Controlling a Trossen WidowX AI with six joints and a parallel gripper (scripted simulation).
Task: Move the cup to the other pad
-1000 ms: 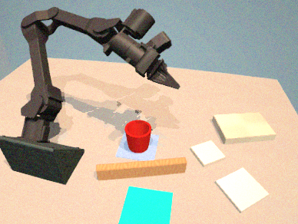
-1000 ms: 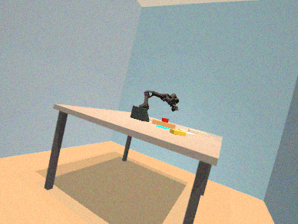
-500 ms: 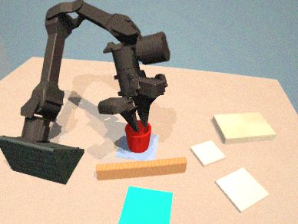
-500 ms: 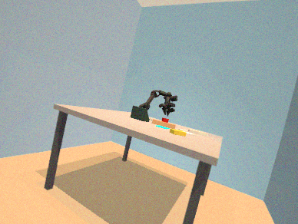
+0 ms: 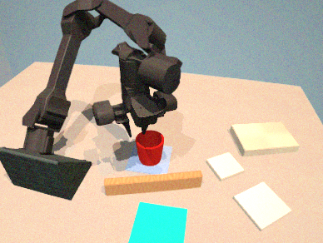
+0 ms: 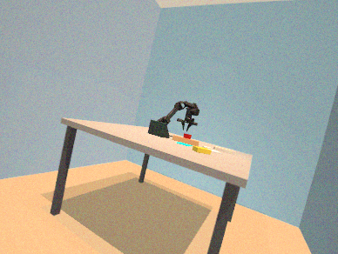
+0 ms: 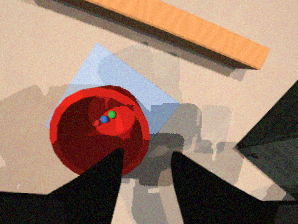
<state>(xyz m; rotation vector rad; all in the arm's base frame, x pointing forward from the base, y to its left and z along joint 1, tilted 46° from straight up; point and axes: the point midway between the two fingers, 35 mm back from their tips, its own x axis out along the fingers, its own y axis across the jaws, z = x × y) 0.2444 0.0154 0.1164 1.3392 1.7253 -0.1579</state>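
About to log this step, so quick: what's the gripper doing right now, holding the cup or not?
Gripper: open partway, holding nothing. One jaw is over the cup rim, the other outside it; no grip yet.

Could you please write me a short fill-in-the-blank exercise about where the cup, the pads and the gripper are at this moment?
1. The red cup stands on the pale ____ pad.
2. In the wrist view, a blue marble and a ____ marble lie inside the cup.
3. A wooden ____ lies between the cup and the turquoise pad.
4. The gripper holds ____.

Missing words: blue; green; bar; nothing
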